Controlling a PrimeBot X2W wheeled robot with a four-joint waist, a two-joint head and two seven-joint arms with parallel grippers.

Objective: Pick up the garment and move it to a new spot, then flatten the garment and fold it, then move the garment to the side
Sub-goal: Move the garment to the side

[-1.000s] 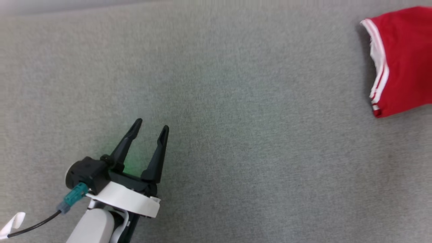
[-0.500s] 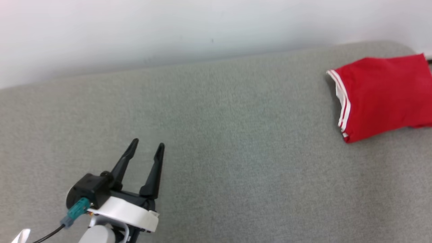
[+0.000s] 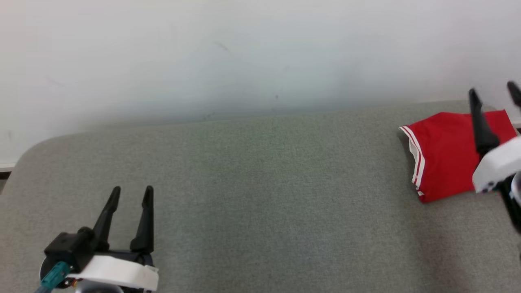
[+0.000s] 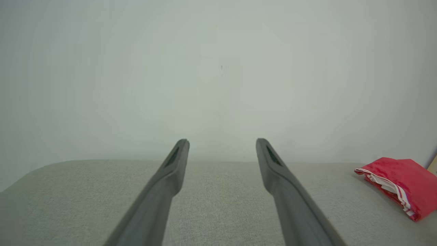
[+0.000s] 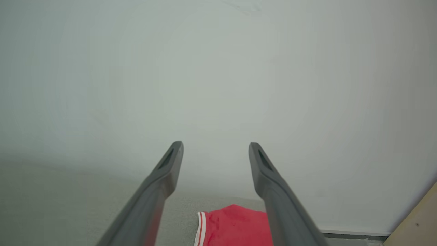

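Note:
The garment is red with white stripes along one edge, folded into a small bundle at the far right of the grey cushioned surface. It shows low at the right in the left wrist view and between the fingers in the right wrist view. My left gripper hovers open and empty at the lower left, far from the garment. My right gripper is open at the right edge, raised in front of the garment, its fingers overlapping the red cloth in the head view.
A pale wall runs behind the grey surface. The surface has a rounded far left corner. A tan board edge stands at the lower right of the right wrist view.
The head camera has tilted up, bringing the wall into view. The right gripper has come into the picture at the right edge. The garment lies as before.

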